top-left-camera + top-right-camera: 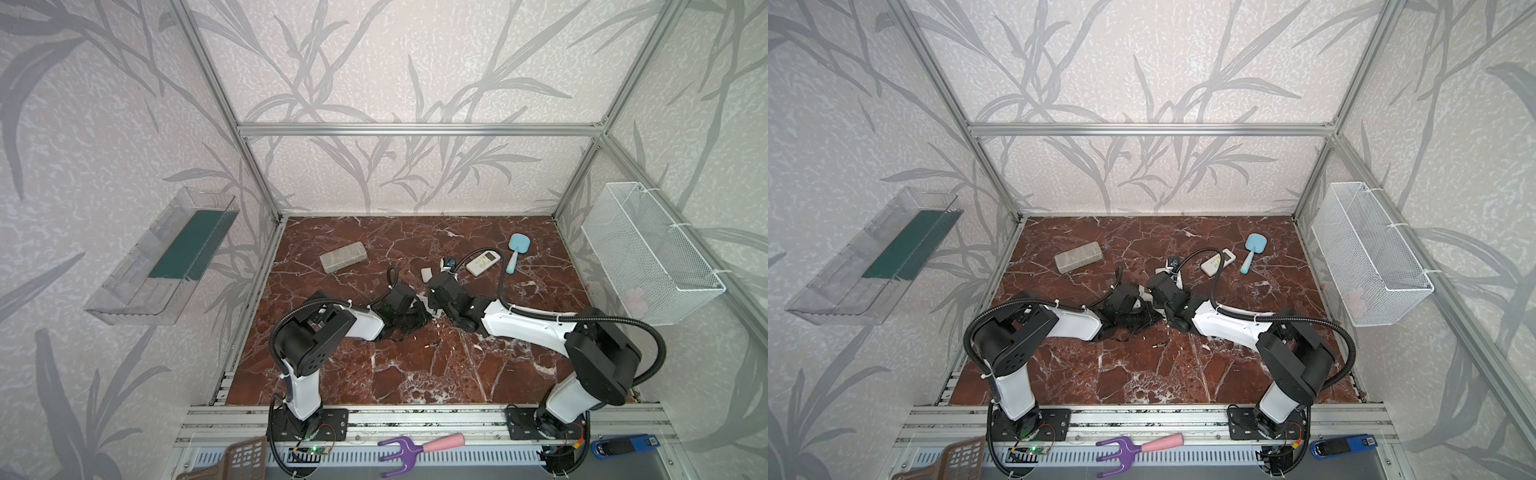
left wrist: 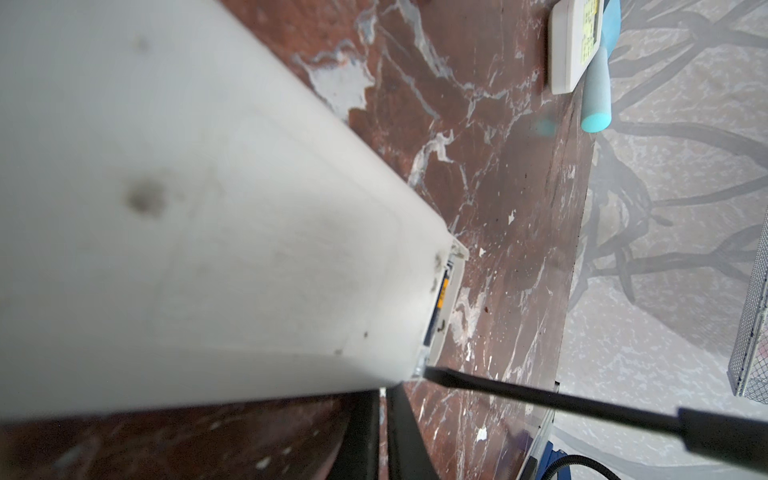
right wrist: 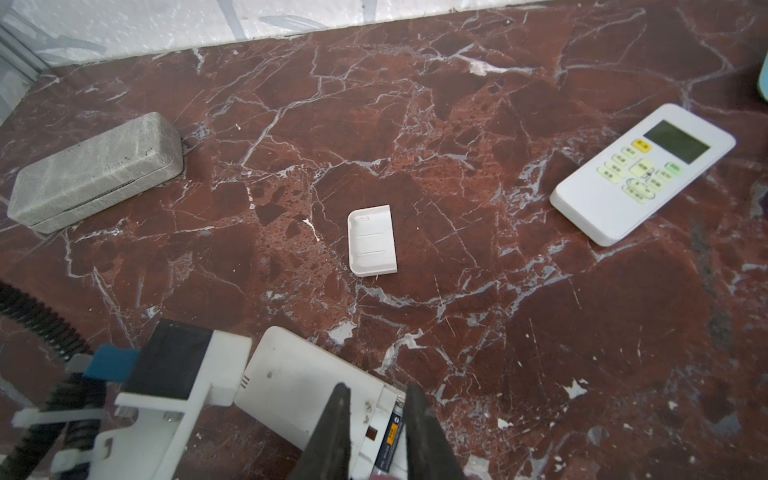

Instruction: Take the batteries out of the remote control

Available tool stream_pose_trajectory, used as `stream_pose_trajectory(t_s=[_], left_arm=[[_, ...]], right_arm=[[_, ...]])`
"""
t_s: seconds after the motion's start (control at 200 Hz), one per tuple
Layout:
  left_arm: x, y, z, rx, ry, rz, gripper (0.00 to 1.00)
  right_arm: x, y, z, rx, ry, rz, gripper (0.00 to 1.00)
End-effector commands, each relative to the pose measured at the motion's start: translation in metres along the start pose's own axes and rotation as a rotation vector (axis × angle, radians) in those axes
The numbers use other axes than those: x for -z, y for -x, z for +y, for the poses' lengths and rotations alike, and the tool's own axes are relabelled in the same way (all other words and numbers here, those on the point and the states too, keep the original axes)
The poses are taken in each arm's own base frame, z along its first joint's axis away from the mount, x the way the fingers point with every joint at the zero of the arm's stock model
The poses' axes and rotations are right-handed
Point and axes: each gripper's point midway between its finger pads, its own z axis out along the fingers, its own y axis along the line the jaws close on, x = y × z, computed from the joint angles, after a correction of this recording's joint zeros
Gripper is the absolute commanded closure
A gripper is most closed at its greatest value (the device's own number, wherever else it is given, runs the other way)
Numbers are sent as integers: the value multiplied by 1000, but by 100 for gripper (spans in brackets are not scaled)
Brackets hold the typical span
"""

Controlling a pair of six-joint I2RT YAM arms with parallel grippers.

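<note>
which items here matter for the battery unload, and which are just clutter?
For the job:
- open-backed remote
- battery still inside
- loose battery
- battery cover

Lying about:
- second remote
- grey case
- blue hand mirror
- wire basket
- clear tray
- purple garden fork

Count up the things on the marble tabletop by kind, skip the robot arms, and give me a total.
Remote controls: 2
Batteries in view: 2, one in the open compartment, one loose
Battery cover: 1
Grey case: 1
Light blue handled paddle: 1
Total: 7
</note>
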Motion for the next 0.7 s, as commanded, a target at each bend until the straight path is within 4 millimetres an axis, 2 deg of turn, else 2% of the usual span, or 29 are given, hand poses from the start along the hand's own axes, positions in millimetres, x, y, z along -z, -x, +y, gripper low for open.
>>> stream_pose_trajectory(t_s=[0.0,0.11,0.495,0.695], left_arm=[[3,3,18,17,41,-17,90],[5,10,22,11,49,-23,89],[14,50,40,35,78,-66,90],[21,58,46,38,87,-86,89]], right_arm=[[16,30,5,20,60,-80,100],[17,39,5,41,103,-89,100],[6,45,-15,81,100,-61,100],[-19,67,-21,115,93,-57,100]])
